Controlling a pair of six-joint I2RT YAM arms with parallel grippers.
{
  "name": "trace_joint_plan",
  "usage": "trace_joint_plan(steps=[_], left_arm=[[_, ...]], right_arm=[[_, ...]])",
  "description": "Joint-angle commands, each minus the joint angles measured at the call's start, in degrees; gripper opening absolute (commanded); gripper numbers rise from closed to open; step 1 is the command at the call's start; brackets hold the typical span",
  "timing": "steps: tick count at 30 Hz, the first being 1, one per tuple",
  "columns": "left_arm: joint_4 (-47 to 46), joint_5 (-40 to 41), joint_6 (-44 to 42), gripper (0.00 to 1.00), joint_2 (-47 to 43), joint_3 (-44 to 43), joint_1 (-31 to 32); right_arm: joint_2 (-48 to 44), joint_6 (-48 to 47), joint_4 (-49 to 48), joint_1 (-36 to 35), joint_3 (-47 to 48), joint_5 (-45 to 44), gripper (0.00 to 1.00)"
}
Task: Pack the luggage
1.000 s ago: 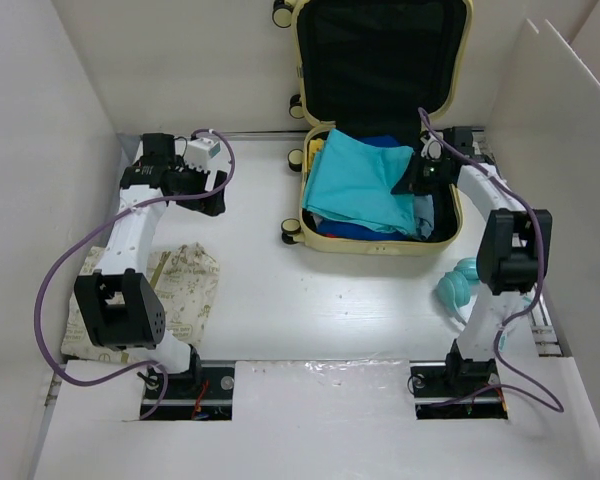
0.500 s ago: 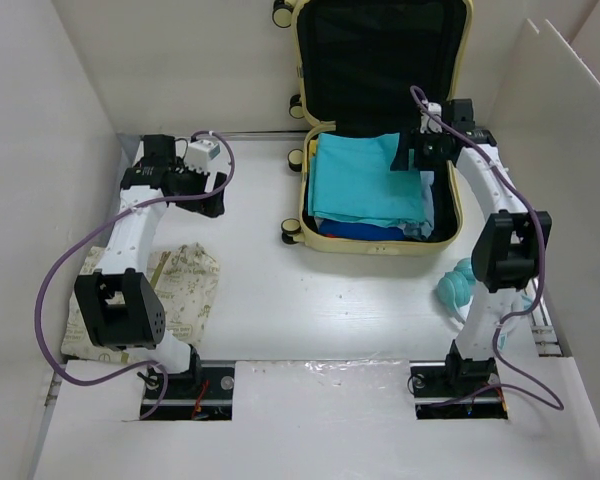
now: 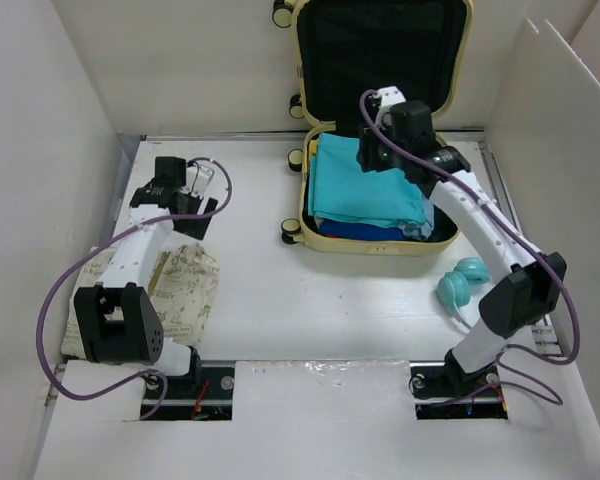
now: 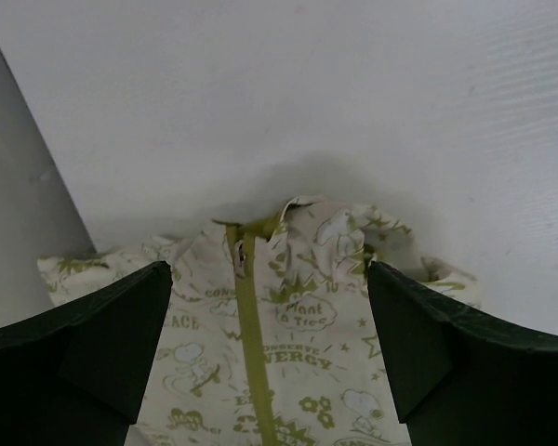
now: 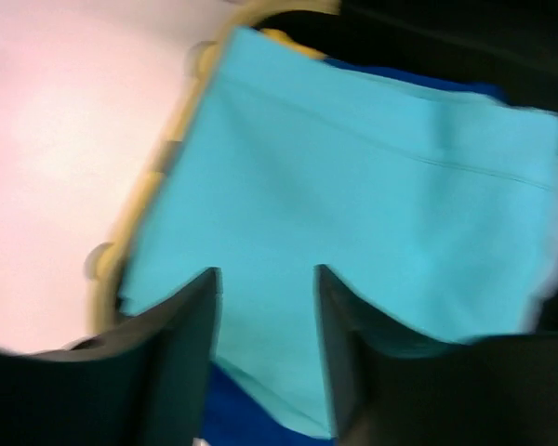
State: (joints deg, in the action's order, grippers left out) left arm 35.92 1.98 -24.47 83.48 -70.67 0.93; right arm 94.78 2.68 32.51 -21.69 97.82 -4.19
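My right arm stretches over the open suitcase (image 3: 380, 246) at the table's (image 3: 260, 270) far edge, right gripper (image 5: 265, 274) parted, empty, above teal cloth (image 5: 372, 204). Left arm bent, left gripper (image 4: 268, 271) wide open over a printed pouch (image 4: 270, 344).

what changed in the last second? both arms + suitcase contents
The right gripper let go of the teal cloth, which now lies flat in the luggage, and swung left over it, jaws open. The left gripper, open, drew back toward its base and hovers over the printed pouch. The luggage, the pouch and the blue clothes underneath stayed put.
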Motion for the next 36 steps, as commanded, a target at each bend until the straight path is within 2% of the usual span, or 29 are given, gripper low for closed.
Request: trace_joint_plan(steps=[1, 2, 4, 6, 7, 8, 9, 10, 11, 12, 14, 15, 17, 19, 20, 24, 27, 30, 32, 35, 36], left_arm=[[0.5, 11.5, -3.8, 0.83, -4.8, 4.4, 0.7], [1.0, 12.5, -3.8, 0.85, -6.1, 7.1, 0.7], [1.0, 15.4, -3.8, 0.85, -7.2, 9.7, 0.7], [2.2, 17.8, -3.3, 0.86, -7.9, 12.4, 0.7], [3.0, 17.8, -2.8, 0.86, -8.7, 12.9, 0.1], [4.1, 17.2, -2.8, 0.92, -8.7, 12.9, 0.1], [7.2, 13.4, -2.8, 0.92, -9.4, 12.9, 0.1], [8.7, 11.3, -2.8, 1.0, -10.2, 12.9, -0.5], [10.3, 9.1, -2.8, 1.0, -10.2, 12.4, -0.5], [11.9, 3.8, -3.4, 1.0, -11.1, 12.4, -0.5], [15.3, 1.1, -5.3, 1.0, -12.5, 12.9, 0.6], [15.3, 5.1, -5.3, 1.0, -13.0, 14.1, 0.7], [9.3, 12.8, -4.8, 1.0, -14.2, 18.2, 0.1], [3.6, 17.3, -4.8, 1.0, -14.2, 19.2, -2.9], [2.2, 16.3, -4.8, 1.0, -14.2, 19.2, -7.6], [-1.7, 11.1, -3.3, 1.0, -11.8, 17.2, -15.7], [-4.4, 9.4, -3.3, 1.0, -11.8, 18.3, -18.0], [-8.2, 8.8, -3.3, 1.0, -11.8, 20.0, -20.3], [-9.0, 7.9, -3.9, 1.0, -11.8, 20.6, -24.6], [-8.5, 2.5, -3.9, 1.0, -11.2, 17.8, -32.3], [-8.5, 0.8, -3.9, 1.0, -11.2, 17.2, -34.1]], right_arm=[[5.1, 5.2, -9.3, 0.5, -3.7, 5.9, 0.46], [6.9, 6.4, -9.8, 0.5, -3.7, 10.0, 0.38], [12.7, 7.9, -8.8, 1.1, 0.2, 12.7, 0.22], [16.1, 7.9, -6.8, 0.6, 3.2, 13.2, 0.17], [17.4, 7.9, -4.5, 0.0, 5.6, 13.2, 0.19], [18.1, 7.3, -3.4, -0.6, 6.5, 13.2, 0.22], [18.2, 7.3, -2.8, -1.2, 6.5, 12.5, 0.28], [17.4, 6.8, -2.8, -2.0, 6.5, 11.8, 0.4], [15.1, 6.8, -2.3, -2.6, 6.5, 10.6, 0.6], [13.8, 6.8, -2.3, -3.3, 6.5, 9.0, 0.66], [11.0, 6.8, -0.4, -5.5, 5.7, 3.5, 0.77], [7.9, 6.8, 0.1, -6.2, 4.7, 1.9, 0.78], [4.6, 7.6, 0.9, -9.7, 2.8, -2.4, 0.8], [-1.0, 9.5, 0.9, -13.3, -2.1, -5.7, 0.81], [-2.6, 10.4, 0.1, -15.4, -3.8, -8.4, 0.81], [-6.4, 18.3, -4.8, -26.4, -12.0, -6.3, 0.81], [-3.8, 23.9, -10.5, -32.5, -13.9, -3.8, 0.81], [2.3, 27.5, -13.4, -36.0, -10.7, -1.8, 0.81], [7.7, 31.3, -14.6, -38.3, -6.8, -1.1, 0.81], [13.3, 34.1, -18.0, -41.0, -2.3, -0.4, 0.82], [17.8, 34.6, -18.0, -41.6, -0.4, -0.4, 0.82]])
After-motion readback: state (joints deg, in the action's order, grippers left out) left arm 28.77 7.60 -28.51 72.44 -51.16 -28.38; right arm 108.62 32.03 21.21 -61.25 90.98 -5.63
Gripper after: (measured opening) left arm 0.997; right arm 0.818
